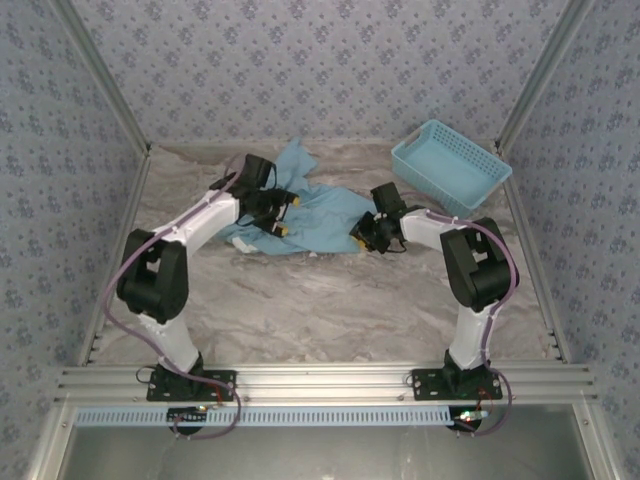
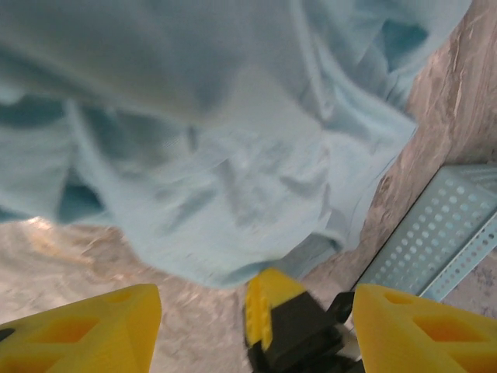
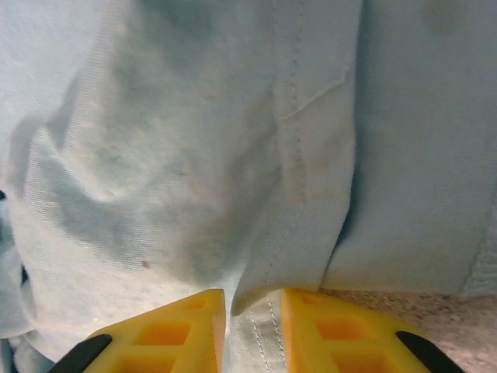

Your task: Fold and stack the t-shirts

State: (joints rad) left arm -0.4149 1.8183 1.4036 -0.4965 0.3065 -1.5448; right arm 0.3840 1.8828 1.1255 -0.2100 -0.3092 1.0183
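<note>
A light sky-blue t-shirt [image 1: 320, 212] lies crumpled on the marble table, toward the back middle. My left gripper [image 1: 287, 214] is over its left part, open, with its yellow fingers [image 2: 85, 326] spread wide just short of the cloth's edge [image 2: 233, 233]. My right gripper [image 1: 358, 238] is at the shirt's right edge. In the right wrist view this gripper [image 3: 252, 311] is part open around a stitched hem of the t-shirt [image 3: 194, 155]. One yellow-and-black finger of the right gripper [image 2: 272, 307] shows between the left fingers. Any lettering is hidden in the folds.
A rigid light-blue lattice basket [image 1: 450, 165] stands at the back right, close to the right arm, and its corner [image 2: 443, 241] shows in the left wrist view. Bare marble table [image 1: 320, 310] lies in front of the shirt. Metal frame posts and patterned walls close in the sides.
</note>
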